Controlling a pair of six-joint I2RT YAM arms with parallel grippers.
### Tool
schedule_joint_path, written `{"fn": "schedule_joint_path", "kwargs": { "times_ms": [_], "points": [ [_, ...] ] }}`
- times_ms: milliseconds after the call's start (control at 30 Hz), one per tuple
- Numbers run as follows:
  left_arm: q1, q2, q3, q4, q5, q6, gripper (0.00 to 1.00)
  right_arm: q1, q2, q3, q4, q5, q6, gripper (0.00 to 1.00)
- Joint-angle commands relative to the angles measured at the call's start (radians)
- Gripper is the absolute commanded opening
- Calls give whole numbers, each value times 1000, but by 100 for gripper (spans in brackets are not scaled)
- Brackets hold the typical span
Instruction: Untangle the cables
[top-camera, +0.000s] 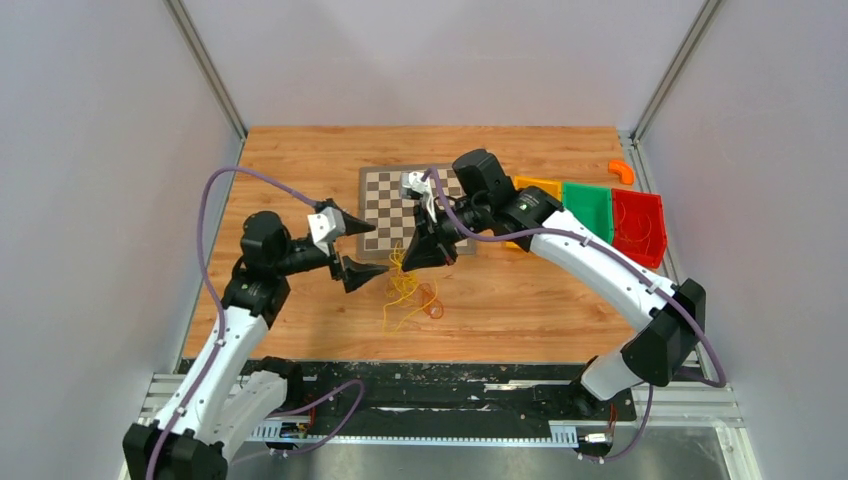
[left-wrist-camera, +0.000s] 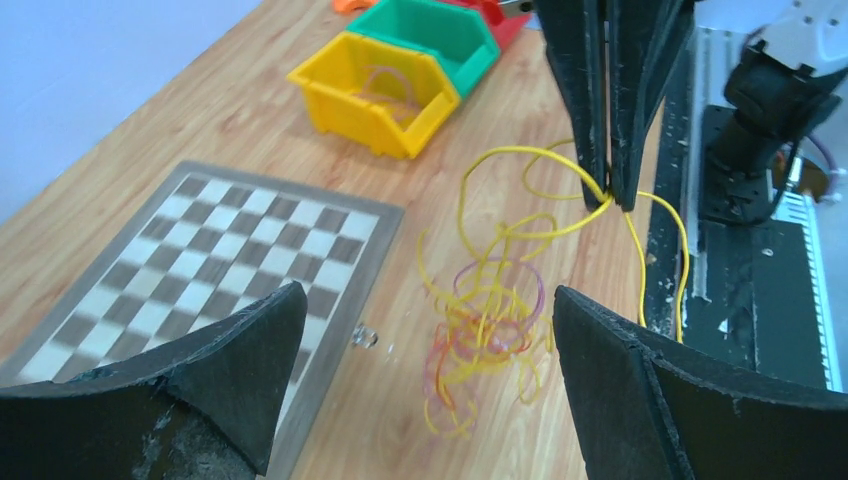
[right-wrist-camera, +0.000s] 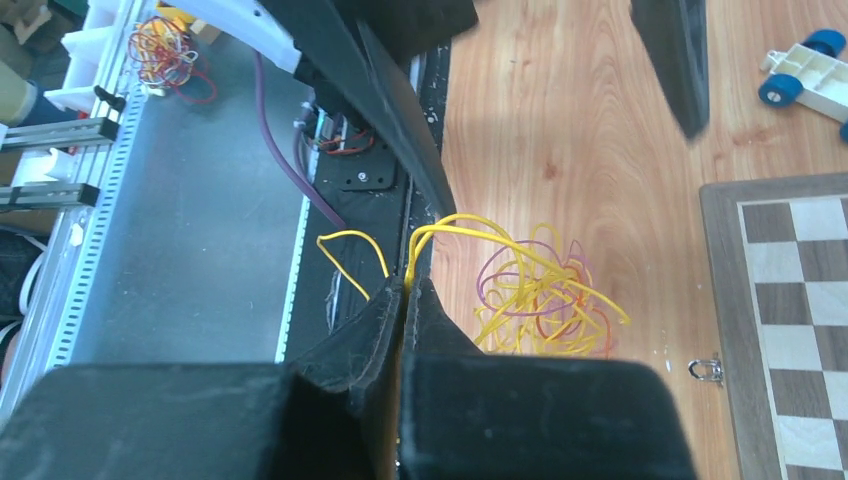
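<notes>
The cables (top-camera: 410, 290) are a small tangle of thin yellow, orange, red and purple strands on the wooden table, just in front of the chessboard. My right gripper (top-camera: 405, 262) is shut on one yellow strand and holds it up above the tangle. The pinch shows in the right wrist view (right-wrist-camera: 408, 285) with the tangle (right-wrist-camera: 540, 300) to its right. My left gripper (top-camera: 372, 250) is open and empty, just left of the tangle. In the left wrist view its jaws (left-wrist-camera: 428, 300) stand wide apart with the tangle (left-wrist-camera: 490, 320) beyond them.
The chessboard (top-camera: 390, 205) lies behind the tangle with a white toy car (top-camera: 415, 185) on the table near it. Yellow (top-camera: 540, 186), green (top-camera: 588, 208) and red (top-camera: 638, 225) bins stand at the right, an orange piece (top-camera: 622, 170) behind them. The table's front rail (top-camera: 450, 385) is close by.
</notes>
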Motion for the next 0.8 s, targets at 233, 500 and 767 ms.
{"fn": "schedule_joint_path", "kwargs": {
  "times_ms": [233,500,767],
  "points": [
    [-252,221,-6,298,-55,-142,67,30,5,204,-2,-20,33,0],
    [-79,278,-185,218,-70,-112,38,-144,-67,392,132,3,273,0],
    [-13,346,-117,31,-88,12,41,-304,-150,403,241,43,421,0]
  ]
}}
